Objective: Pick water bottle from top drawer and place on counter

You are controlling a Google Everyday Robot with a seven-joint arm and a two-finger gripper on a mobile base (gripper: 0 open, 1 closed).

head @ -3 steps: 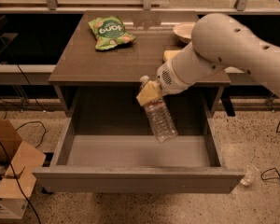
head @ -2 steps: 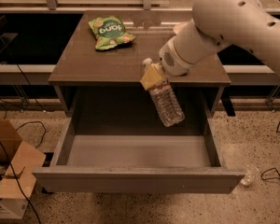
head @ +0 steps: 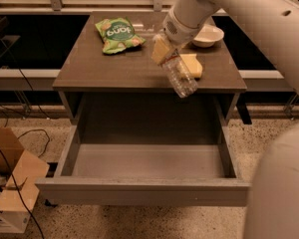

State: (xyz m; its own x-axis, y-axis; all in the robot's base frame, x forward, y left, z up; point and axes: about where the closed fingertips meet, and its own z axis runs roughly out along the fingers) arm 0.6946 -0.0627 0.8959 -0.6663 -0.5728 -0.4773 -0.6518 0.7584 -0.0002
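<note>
My gripper (head: 165, 54) is shut on the upper end of the water bottle (head: 180, 76), a clear ribbed plastic bottle. The bottle hangs tilted, its bottom pointing down and right, in the air above the front edge of the counter (head: 114, 68). The white arm comes in from the upper right. The top drawer (head: 144, 161) stands pulled open below, its pale grey floor bare.
A green chip bag (head: 117, 34) lies at the back left of the counter. A white bowl (head: 207, 35) sits at the back right, with a yellow sponge-like block (head: 193, 63) in front of it. A cardboard box (head: 10, 193) stands on the floor at the left.
The gripper has lifted the bottle up out of the drawer and carried it back over the counter's front edge.
</note>
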